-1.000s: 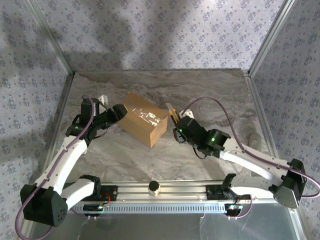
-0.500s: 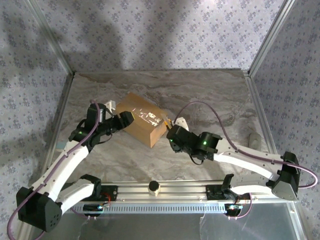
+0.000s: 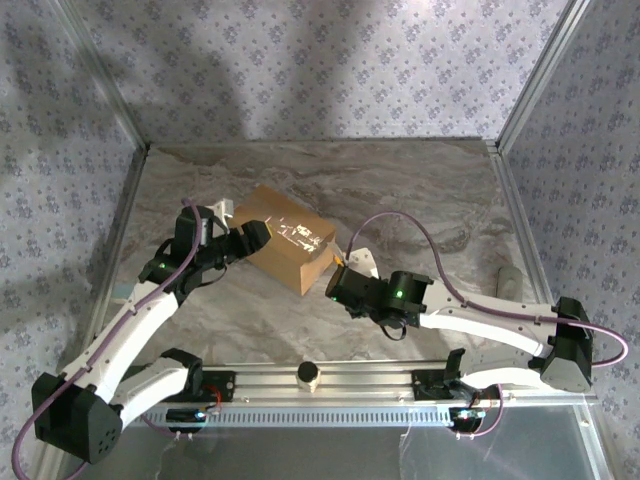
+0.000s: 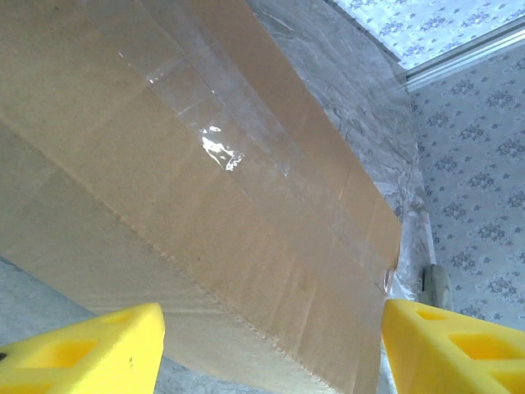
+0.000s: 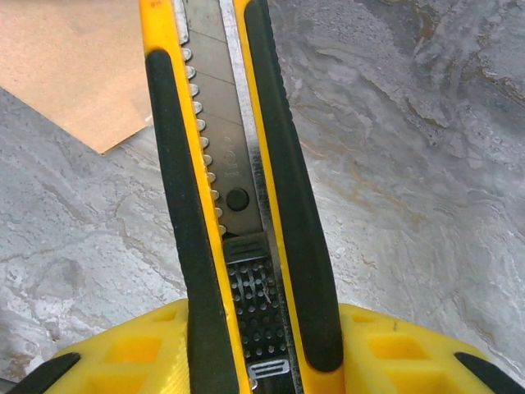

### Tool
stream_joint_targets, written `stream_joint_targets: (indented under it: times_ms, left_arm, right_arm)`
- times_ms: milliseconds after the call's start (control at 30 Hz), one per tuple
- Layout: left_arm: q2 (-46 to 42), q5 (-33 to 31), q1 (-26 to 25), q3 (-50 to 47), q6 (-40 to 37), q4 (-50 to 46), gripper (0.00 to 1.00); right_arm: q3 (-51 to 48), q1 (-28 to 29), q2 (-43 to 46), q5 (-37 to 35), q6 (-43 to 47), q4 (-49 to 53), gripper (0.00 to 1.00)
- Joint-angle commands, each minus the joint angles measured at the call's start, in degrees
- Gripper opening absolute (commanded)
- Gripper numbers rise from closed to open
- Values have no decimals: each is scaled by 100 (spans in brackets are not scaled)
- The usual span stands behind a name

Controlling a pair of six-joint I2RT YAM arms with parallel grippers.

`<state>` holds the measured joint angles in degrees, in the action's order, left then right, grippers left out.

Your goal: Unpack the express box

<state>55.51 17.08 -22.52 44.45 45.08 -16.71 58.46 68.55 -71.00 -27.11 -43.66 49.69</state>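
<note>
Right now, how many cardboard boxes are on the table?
1: the express box, left of centre on the table, between the left gripper and the utility knife.

The express box (image 3: pixel 290 238) is sitting left of centre on the bench (image 3: pixel 430 190), blocking that stretch. The left gripper (image 3: pixel 254 236) is straddling its left end. The right gripper (image 3: pixel 336 284), clamping a utility knife (image 5: pixel 234 164), is crowding its near right corner. Far and right, bare bench is lying free.

Right fingers (image 5: pixel 139 349) and knife (image 5: pixel 238 164) slid nearward along the express box (image 3: pixel 285 240).
</note>
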Motion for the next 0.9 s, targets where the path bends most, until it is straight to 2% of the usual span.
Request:
stream_joint_targets:
  times_ms: [0, 867]
  left_arm:
    - [-1, 6, -67, 98, 36, 159, 70]
    - [356, -48, -198, 230, 124, 397, 70]
  right_arm:
    - [113, 18, 36, -251, -222, 234, 0]
    - [212, -241, -256, -135, 93, -153, 0]
